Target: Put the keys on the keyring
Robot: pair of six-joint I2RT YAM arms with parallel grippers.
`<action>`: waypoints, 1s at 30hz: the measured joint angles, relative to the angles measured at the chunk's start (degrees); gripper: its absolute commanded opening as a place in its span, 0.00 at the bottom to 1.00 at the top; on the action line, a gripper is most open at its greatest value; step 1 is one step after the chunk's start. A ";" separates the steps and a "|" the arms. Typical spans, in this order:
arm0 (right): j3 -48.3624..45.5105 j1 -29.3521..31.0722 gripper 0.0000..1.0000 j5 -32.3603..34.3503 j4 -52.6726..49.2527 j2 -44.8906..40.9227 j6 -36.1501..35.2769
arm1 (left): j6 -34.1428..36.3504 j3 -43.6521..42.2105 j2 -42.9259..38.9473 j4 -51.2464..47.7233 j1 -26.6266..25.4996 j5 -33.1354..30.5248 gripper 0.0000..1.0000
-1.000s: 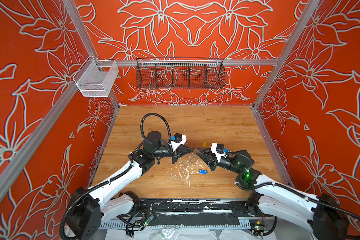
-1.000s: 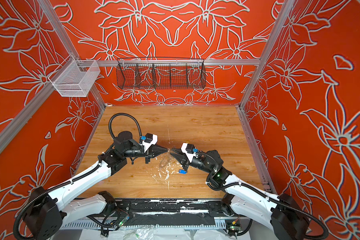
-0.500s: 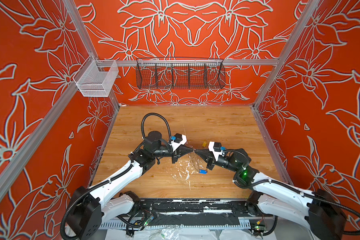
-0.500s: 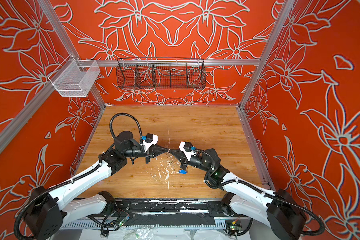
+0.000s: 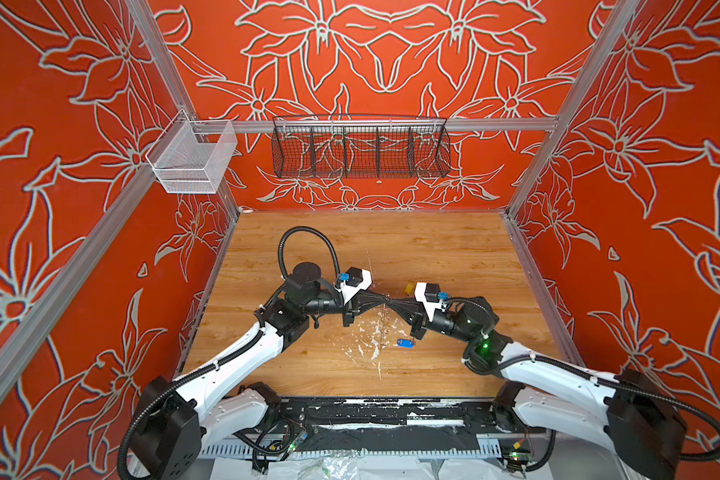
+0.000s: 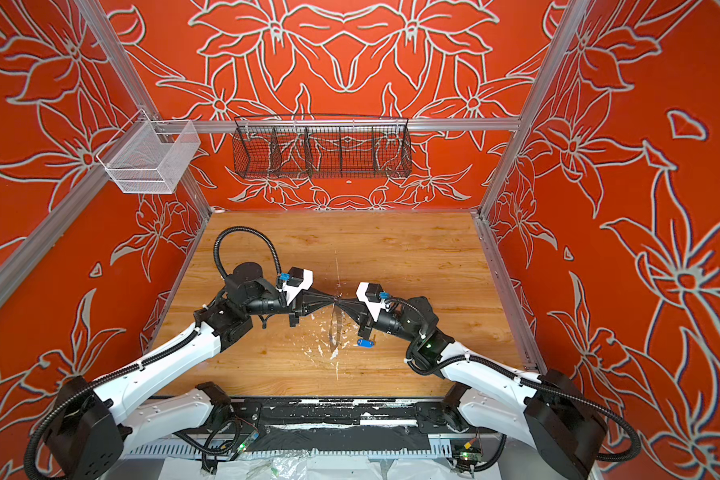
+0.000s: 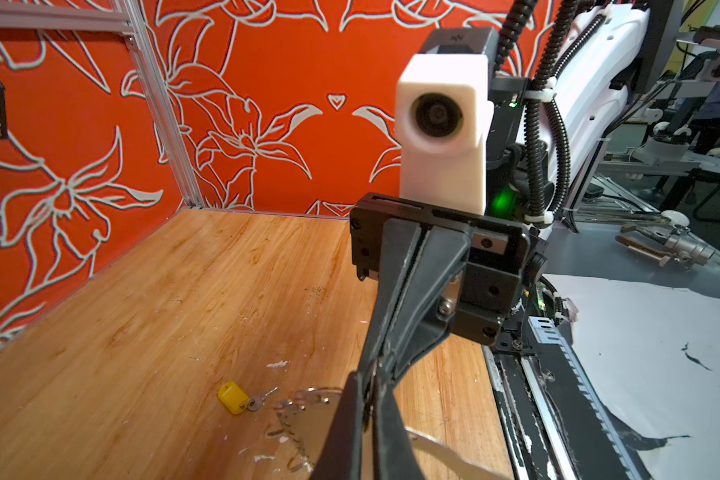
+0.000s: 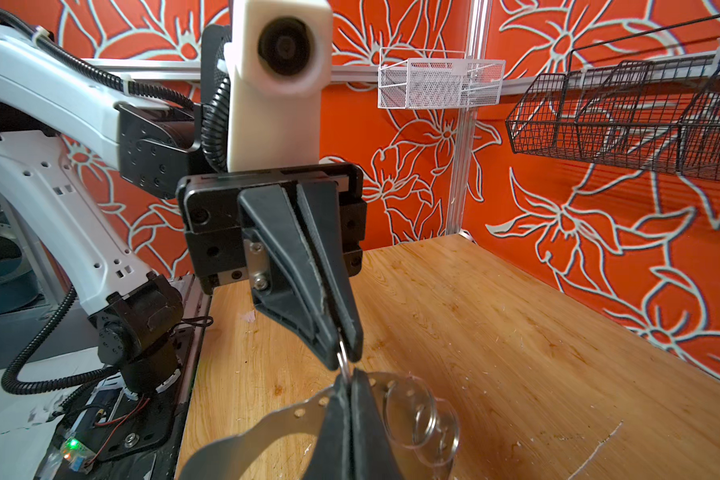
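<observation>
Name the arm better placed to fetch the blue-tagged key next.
Right, probably. The blue-tagged key lies on the table close by the right gripper, across from the left gripper. Both are shut on the keyring, so the left would have to hold it alone.

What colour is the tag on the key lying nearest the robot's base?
Blue. The key tag shows best in a top view.

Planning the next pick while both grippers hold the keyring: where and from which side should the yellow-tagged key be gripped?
Probably take the yellow-tagged key by its tag, from above, jaws across the tag's shorter width. It lies flat on the table; the tag is its thickest part, and the thin blade hugs the wood.
</observation>
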 measured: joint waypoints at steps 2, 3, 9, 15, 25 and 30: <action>0.00 0.00 0.00 0.02 0.57 0.00 0.28 | -0.31 -0.09 0.00 0.04 0.00 0.11 0.22; 0.00 0.00 0.00 0.02 0.81 0.00 0.42 | -0.55 -0.17 0.00 0.20 0.00 0.22 0.22; 0.00 0.02 0.00 -0.09 1.77 0.00 1.05 | -1.51 -0.37 0.00 0.96 0.52 1.62 0.13; 0.00 0.00 0.00 -0.96 2.56 0.20 1.70 | -1.95 -0.35 0.00 1.60 0.85 2.45 0.03; 0.00 -0.17 0.11 -2.10 4.28 1.64 3.34 | -1.42 -0.35 0.72 2.12 1.33 3.48 0.00; 1.09 -0.61 0.60 3.48 0.74 1.55 5.16 | -2.01 -0.33 1.40 1.79 1.97 3.15 0.00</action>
